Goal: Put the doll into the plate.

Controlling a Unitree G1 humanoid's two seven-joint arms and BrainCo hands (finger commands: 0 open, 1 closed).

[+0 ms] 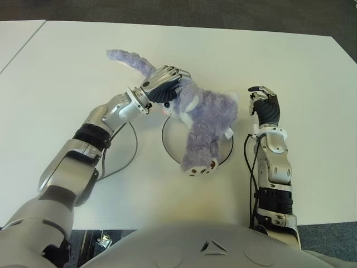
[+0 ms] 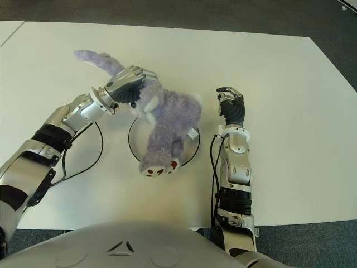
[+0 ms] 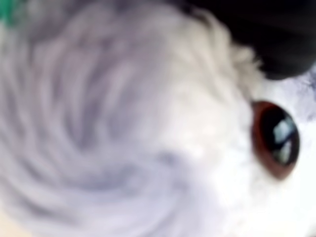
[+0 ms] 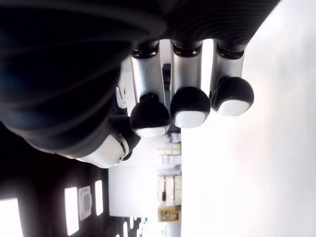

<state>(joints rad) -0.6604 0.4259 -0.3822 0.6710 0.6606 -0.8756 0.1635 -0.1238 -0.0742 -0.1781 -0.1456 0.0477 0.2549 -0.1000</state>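
Left hand (image 1: 163,84) is clenched on the head of the doll (image 1: 203,111), holding it over the plate (image 1: 169,144). The body hangs toward 6 o'clock, feet past the near rim; whether it touches the plate cannot be told. Gripping the head lets the body drape down for lowering. Right hand (image 1: 264,105), at the plate's 3 o'clock on the table (image 1: 312,84), has its fingers loosely bent, holding nothing.
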